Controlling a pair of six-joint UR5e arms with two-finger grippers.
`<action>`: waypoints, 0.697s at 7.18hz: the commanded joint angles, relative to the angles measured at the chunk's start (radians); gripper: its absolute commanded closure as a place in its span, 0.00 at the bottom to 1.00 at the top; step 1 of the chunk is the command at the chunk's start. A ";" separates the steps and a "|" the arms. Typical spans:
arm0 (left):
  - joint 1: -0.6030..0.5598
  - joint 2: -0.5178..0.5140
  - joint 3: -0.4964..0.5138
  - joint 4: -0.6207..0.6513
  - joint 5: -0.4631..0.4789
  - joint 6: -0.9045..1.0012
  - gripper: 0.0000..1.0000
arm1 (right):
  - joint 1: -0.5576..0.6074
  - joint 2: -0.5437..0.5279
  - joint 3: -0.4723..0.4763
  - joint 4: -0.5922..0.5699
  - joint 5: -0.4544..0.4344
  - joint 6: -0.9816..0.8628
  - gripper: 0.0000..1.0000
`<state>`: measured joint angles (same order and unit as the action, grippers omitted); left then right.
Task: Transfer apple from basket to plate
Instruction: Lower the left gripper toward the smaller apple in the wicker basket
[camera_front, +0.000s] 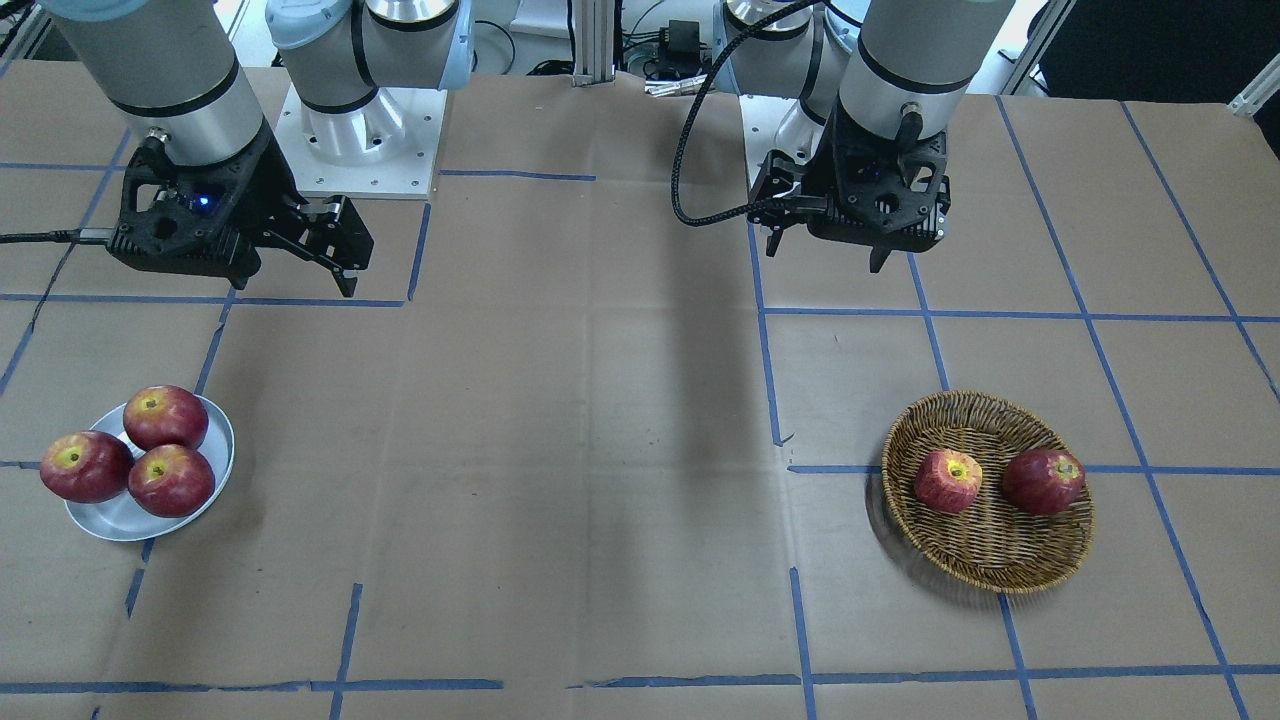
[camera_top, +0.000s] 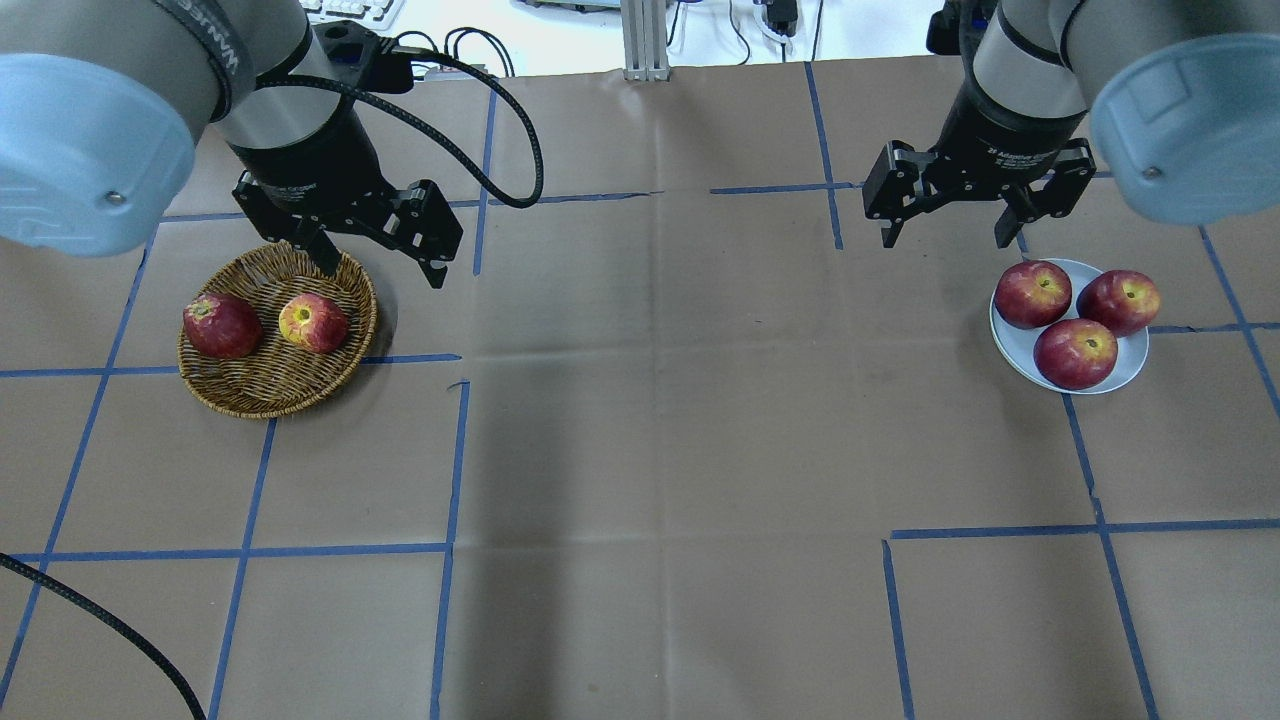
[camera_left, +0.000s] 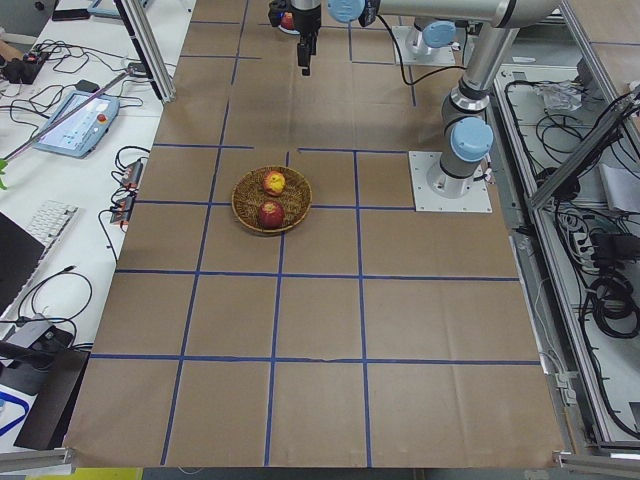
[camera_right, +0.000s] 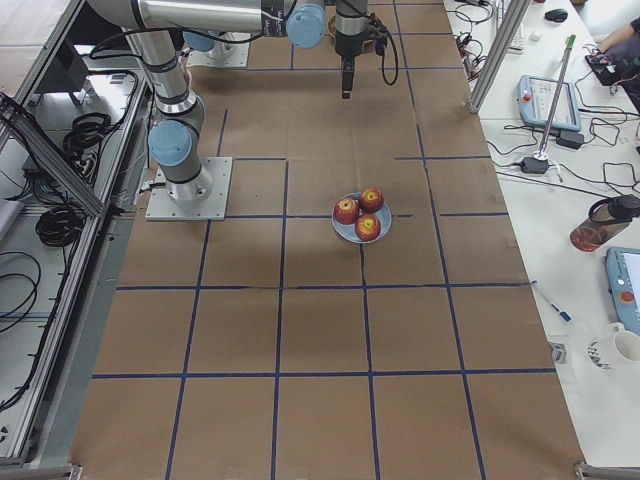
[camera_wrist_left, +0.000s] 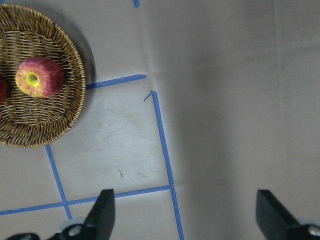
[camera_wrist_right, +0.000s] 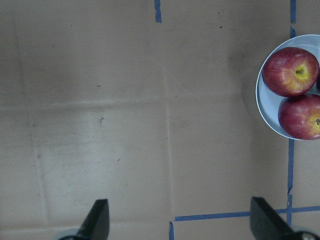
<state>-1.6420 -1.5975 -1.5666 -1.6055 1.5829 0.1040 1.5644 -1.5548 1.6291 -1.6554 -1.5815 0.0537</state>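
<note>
The wicker basket (camera_top: 262, 392) sits on the table's left and holds the lighter orange-red apple (camera_top: 313, 322) with a yellow stem hollow, plus a darker red apple (camera_top: 222, 325). In the left wrist view the basket (camera_wrist_left: 60, 116) and the apple (camera_wrist_left: 39, 76) are at upper left. My left gripper (camera_top: 383, 272) hangs open and empty above the table, just beyond the basket's right rim. The white plate (camera_top: 1008, 342) on the right holds three dark red apples. My right gripper (camera_top: 943, 240) hangs open and empty above the table, beside the plate's far left.
The table is covered in brown paper with blue tape lines (camera_top: 452, 450). In the front-facing view the basket (camera_front: 985, 560) is at right and the plate (camera_front: 110, 520) at left. Both arm bases (camera_front: 350, 130) stand at the table's robot side.
</note>
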 joint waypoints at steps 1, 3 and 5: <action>0.014 -0.010 -0.027 -0.016 0.000 0.000 0.00 | 0.000 -0.001 0.000 0.000 0.000 0.000 0.00; 0.094 -0.004 -0.061 -0.014 0.000 -0.004 0.00 | 0.000 -0.001 0.000 0.000 0.000 0.000 0.00; 0.196 -0.013 -0.097 0.048 -0.001 0.129 0.01 | 0.000 -0.001 0.000 0.000 0.000 0.000 0.00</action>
<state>-1.5056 -1.6060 -1.6394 -1.5964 1.5822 0.1391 1.5647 -1.5554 1.6291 -1.6552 -1.5815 0.0537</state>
